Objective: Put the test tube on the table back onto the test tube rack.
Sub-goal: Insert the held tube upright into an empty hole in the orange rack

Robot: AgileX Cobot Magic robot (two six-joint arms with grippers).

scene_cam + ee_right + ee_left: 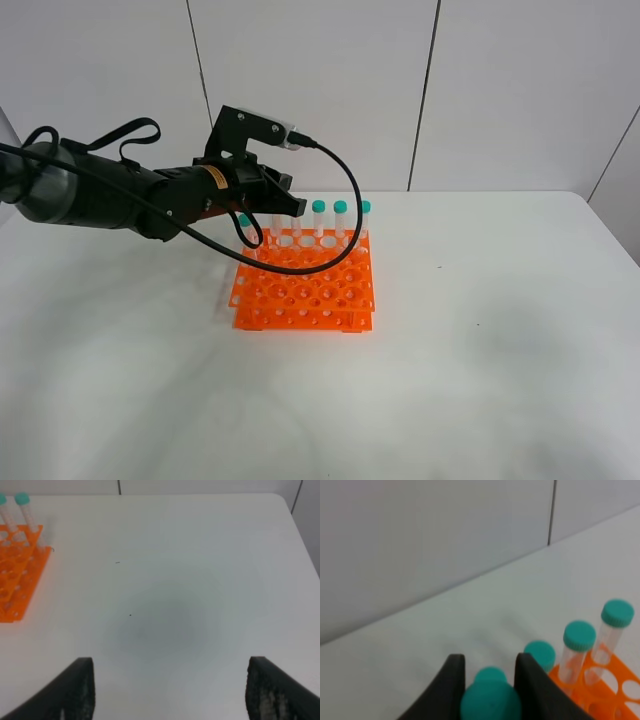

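Orange test tube rack (pixel 300 295), round-hole grid; matte white table (pixel 500 350)

Teal-capped test tube (pixel 490 702) blurred, body out of frame, test tube rack (pixel 17 575) cropped, rear tubes (pixel 245 220) behind left arm (pixel 150 195)

The high camera looks down from beyond the near edge of the large white matte table (pixel 500 350), facing the far wall. The left wrist camera sits low and close behind its gripper (pixel 489 661), facing that wall. The right wrist camera looks down past its gripper (pixel 171 662). All three share the bright orange plastic rack of round holes (pixel 305 290).
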